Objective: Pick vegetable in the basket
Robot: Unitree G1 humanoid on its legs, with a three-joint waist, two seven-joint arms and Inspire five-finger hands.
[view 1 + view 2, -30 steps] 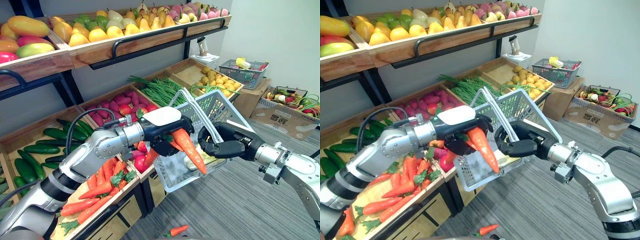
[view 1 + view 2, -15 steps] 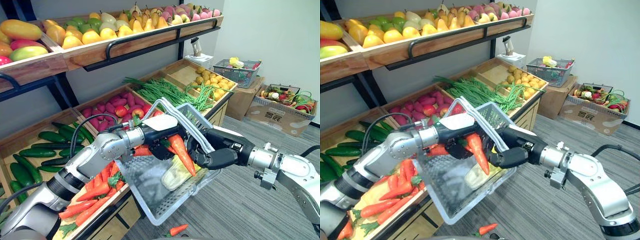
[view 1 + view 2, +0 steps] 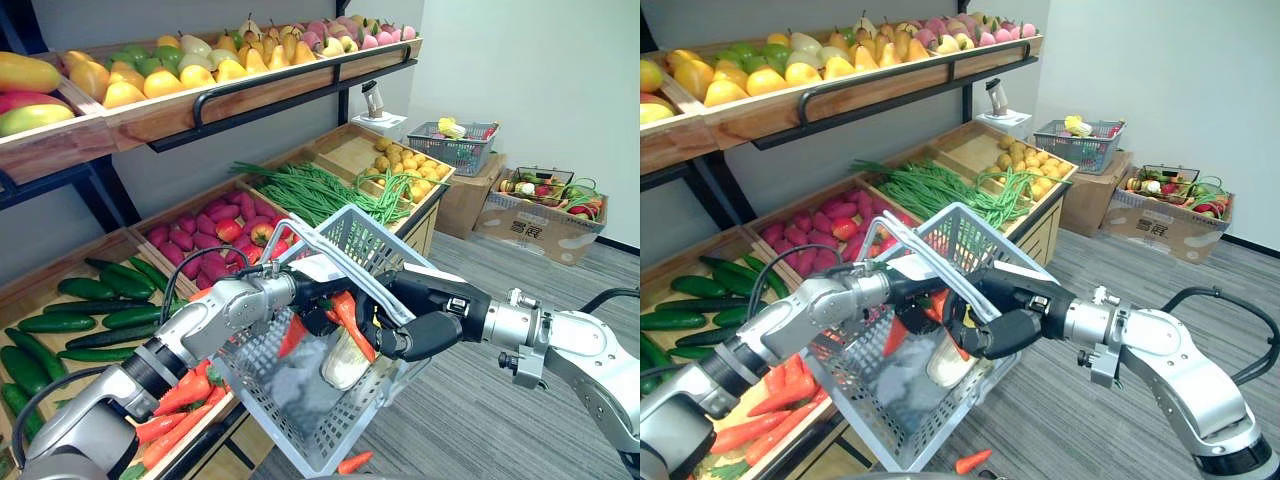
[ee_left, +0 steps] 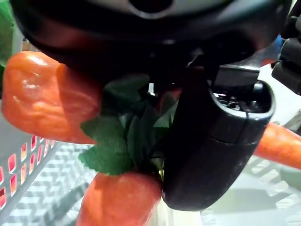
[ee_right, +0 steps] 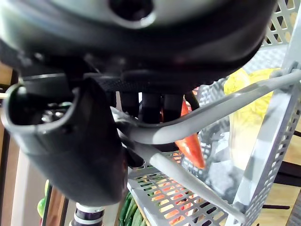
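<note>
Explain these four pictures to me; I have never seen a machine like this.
This is a humanoid robot at a produce stand. Two pictures come from cameras in its head, looking down. The other two come from cameras on its wrists, very close to each hand. Its right hand is curled round the handle of a grey basket, holding it up. Its left hand reaches into the basket, gripping a carrot near its green leaves. A pale yellow-green vegetable lies inside. Behind are shelves with cucumbers, green beans and shelf carrots. A loose carrot lies on the floor.
</note>
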